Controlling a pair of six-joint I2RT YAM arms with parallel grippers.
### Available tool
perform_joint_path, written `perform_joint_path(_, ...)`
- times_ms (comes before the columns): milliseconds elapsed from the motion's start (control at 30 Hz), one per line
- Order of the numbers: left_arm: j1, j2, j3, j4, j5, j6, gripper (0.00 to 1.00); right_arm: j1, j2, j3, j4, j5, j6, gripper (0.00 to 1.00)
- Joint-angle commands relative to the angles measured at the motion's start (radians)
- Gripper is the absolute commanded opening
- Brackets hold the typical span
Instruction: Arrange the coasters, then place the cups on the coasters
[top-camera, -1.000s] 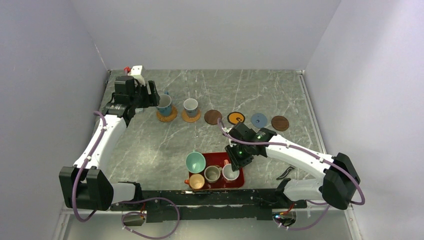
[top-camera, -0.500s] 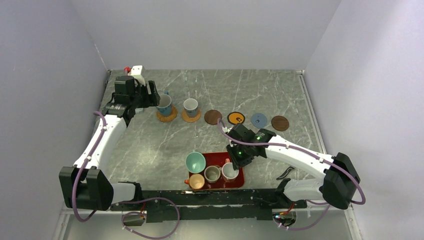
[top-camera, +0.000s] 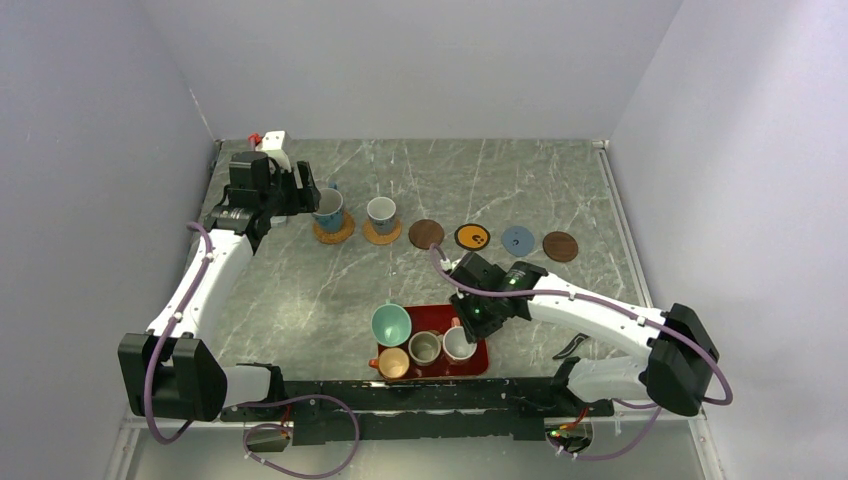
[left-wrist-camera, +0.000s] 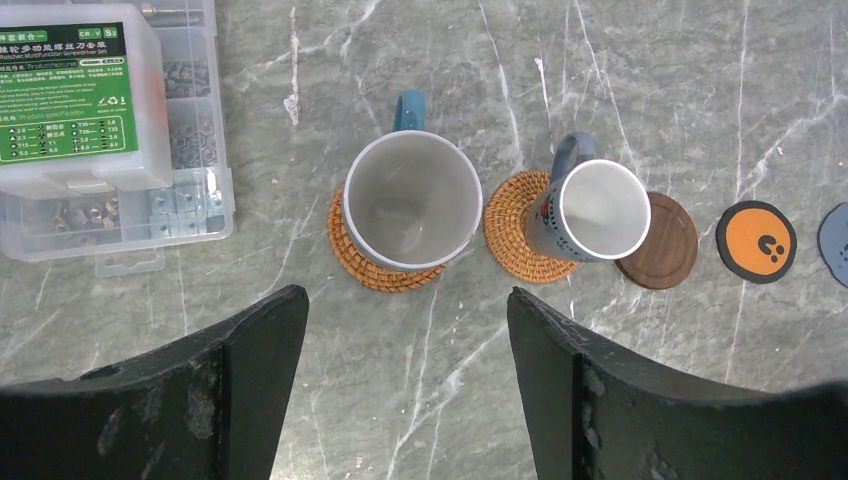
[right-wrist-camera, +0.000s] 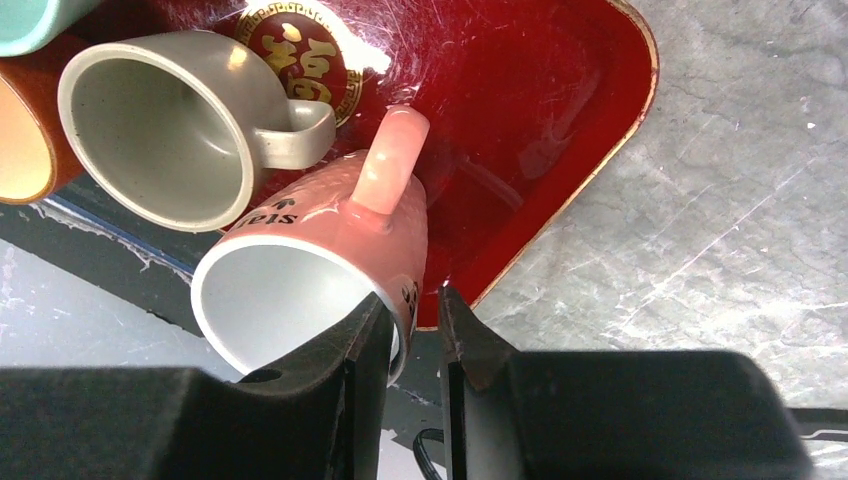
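Observation:
Six coasters lie in a row. On the two woven tan coasters (left-wrist-camera: 385, 275) (left-wrist-camera: 510, 240) stand the large blue cup with a blue handle (left-wrist-camera: 412, 200) and a smaller white cup (left-wrist-camera: 597, 210). Bare are a dark brown coaster (top-camera: 426, 233), a black-and-orange one (top-camera: 472, 237), a blue-grey one (top-camera: 517, 240) and another dark brown one (top-camera: 560, 246). My left gripper (left-wrist-camera: 405, 300) hangs open just short of the two cups. On the red tray (right-wrist-camera: 540, 130), my right gripper (right-wrist-camera: 410, 300) is slightly open around the rim of a pink cup (right-wrist-camera: 330, 250), one finger inside it. The cup looks upright.
A grey-olive cup (right-wrist-camera: 160, 120), an orange cup (top-camera: 392, 362) and a teal cup (top-camera: 391, 324) crowd the tray beside the pink one. A clear plastic parts box (left-wrist-camera: 80, 100) sits left of the blue-handled cup. Grey walls close in the table.
My right gripper has narrowed around the pink cup's rim and the arm has barely moved. The left arm has not moved.

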Motion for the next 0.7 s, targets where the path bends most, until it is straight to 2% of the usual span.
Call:
perform_joint_path(0, -0.004, -0.027, 0.017, 0.025, 0.023, -0.010, 0.79, 0.012, 0.010, 0.020, -0.018, 0.032, 0.020, 0.28)
perform_joint_path(133, -0.004, -0.031, 0.017, 0.025, 0.024, -0.010, 0.79, 0.015, 0.017, 0.023, -0.010, 0.036, 0.021, 0.29)
perform_joint_path(300, -0.004, -0.034, 0.017, 0.023, 0.022, -0.009, 0.78, 0.016, 0.017, 0.056, -0.028, 0.052, 0.007, 0.14)
perform_joint_path(567, -0.005, -0.043, 0.020, 0.017, 0.015, -0.007, 0.78, 0.017, -0.012, 0.137, -0.113, 0.084, -0.049, 0.00)
perform_joint_path(667, -0.007, -0.045, 0.019, 0.016, 0.010, -0.007, 0.78, 0.017, -0.019, 0.186, -0.145, 0.094, -0.071, 0.00)
